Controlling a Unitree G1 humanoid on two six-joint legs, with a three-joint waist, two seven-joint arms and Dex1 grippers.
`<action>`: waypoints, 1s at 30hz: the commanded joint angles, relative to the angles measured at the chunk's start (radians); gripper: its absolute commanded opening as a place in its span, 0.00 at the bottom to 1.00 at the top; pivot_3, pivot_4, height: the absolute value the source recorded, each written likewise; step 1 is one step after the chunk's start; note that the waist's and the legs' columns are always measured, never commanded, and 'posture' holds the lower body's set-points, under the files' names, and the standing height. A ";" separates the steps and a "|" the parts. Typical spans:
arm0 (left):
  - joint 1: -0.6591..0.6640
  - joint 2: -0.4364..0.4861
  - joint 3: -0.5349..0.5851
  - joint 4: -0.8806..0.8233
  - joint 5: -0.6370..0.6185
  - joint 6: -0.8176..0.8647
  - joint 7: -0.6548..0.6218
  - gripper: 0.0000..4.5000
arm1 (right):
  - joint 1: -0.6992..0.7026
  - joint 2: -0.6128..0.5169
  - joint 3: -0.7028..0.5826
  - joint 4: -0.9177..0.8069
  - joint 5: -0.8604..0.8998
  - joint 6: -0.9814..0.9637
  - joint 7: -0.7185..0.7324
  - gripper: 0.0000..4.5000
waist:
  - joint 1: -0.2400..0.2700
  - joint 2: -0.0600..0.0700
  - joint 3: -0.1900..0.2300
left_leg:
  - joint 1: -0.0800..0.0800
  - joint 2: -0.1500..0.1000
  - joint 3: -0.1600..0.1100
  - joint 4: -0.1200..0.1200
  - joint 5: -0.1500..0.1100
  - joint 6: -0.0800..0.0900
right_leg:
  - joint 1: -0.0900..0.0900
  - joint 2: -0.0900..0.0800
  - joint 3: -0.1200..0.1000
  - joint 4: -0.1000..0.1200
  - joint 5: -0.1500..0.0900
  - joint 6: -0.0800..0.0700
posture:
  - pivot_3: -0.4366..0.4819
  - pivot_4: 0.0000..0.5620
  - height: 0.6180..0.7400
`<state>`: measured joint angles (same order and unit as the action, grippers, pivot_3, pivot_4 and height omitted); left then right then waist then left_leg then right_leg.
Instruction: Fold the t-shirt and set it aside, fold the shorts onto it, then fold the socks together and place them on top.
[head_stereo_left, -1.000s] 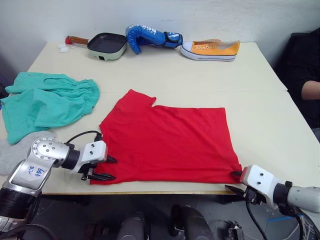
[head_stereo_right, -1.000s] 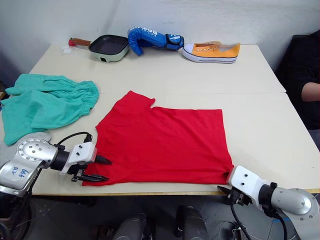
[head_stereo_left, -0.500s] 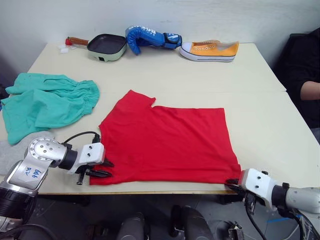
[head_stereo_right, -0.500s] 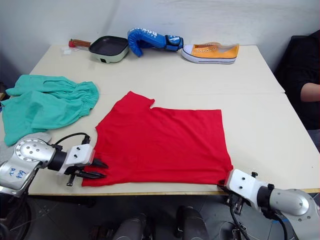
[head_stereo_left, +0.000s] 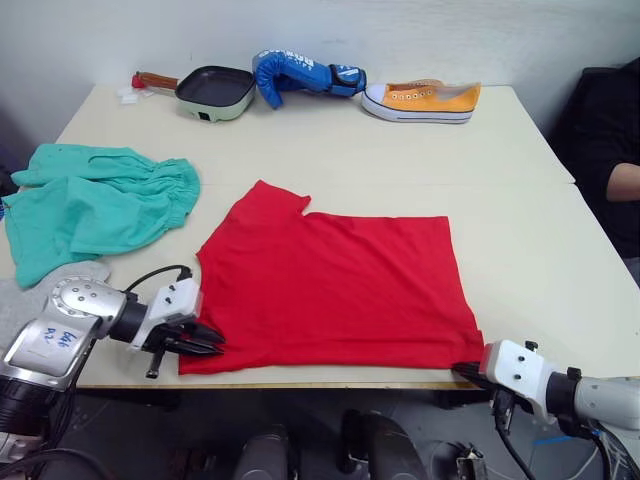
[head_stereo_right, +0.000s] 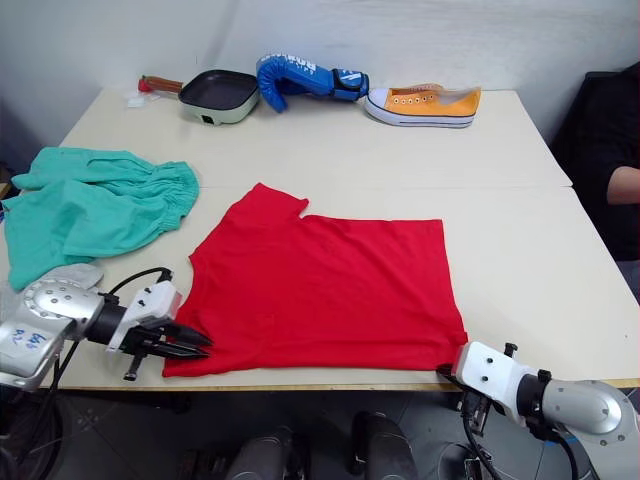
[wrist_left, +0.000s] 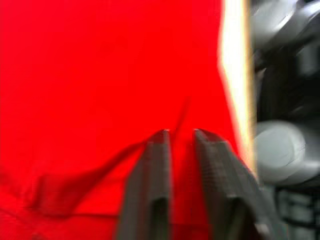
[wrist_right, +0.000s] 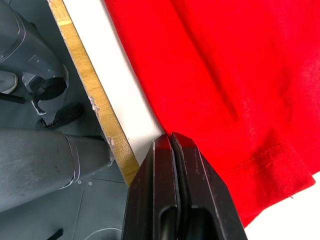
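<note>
**Both claws at the near hem, shirt stretching away from them**

Left gripper (head_stereo_left: 205, 340) at the near-left corner of the t-shirt (head_stereo_left: 340, 290), fingers narrowly parted (a slim gap in the wrist view) with red cloth lying between and under the tips; whether the cloth is actually pinched, impossible to tell. Right gripper (wrist_right: 171, 142) at the near-right corner, fingers pressed together, tips right at the hem where it meets the table (head_stereo_left: 560, 260) edge; hard to say whether any cloth is caught between them.

Outward from the claws: red t-shirt spread flat near the front edge, long axis running across the table from one gripper to the other, body reaching away toward the far side, one sleeve jutting at the far left. Near hem almost parallel to the table edge, one claw at each end, each arm nearest its own corner.

Judged next move: pulling the near hem a little closer to the near table edge, the shirt staying flat.

Shorts (head_stereo_left: 95, 205) bunched at the far left, well apart from the shirt; grey socks (head_stereo_left: 35, 295) just nearer than them, beside the left arm.
</note>
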<state>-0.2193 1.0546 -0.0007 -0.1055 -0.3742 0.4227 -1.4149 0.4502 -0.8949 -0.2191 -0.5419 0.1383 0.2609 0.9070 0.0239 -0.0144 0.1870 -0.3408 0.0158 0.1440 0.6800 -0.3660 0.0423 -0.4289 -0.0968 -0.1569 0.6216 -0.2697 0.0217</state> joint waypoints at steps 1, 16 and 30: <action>0.053 0.051 0.072 -0.102 -0.067 0.043 -0.029 0.50 | 0.019 -0.001 -0.008 0.035 -0.007 0.003 0.007 0.00 | 0.000 0.000 0.000 | 0.000 0.000 0.000 0.000 0.000 0.000 | 0.001 0.000 0.000 -0.001 0.000 0.000 | 0.48 0.27 1.00; 0.107 0.025 -0.034 -0.041 0.136 -0.189 0.046 0.36 | 0.010 -0.008 -0.005 0.027 0.012 0.014 0.029 0.00 | 0.002 0.001 0.000 | 0.000 0.000 0.000 0.000 -0.002 -0.003 | 0.001 0.000 0.000 -0.001 0.000 0.000 | 0.48 0.27 1.00; 0.141 0.071 -0.041 -0.002 0.149 -0.235 -0.018 0.01 | 0.094 -0.016 -0.097 -0.048 0.078 0.044 0.094 0.00 | 0.001 0.005 0.003 | 0.001 0.000 0.000 -0.003 -0.002 0.001 | 0.000 0.000 0.000 -0.001 -0.002 0.000 | 0.48 0.27 1.00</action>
<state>-0.0697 1.1137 -0.0426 -0.1300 -0.2430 0.2013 -1.4326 0.5317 -0.9021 -0.2856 -0.5728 0.2060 0.2948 0.9927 0.0252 -0.0094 0.1897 -0.3403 0.0157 0.1441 0.6775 -0.3681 0.0428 -0.4292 -0.0968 -0.1573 0.6205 -0.2720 0.0218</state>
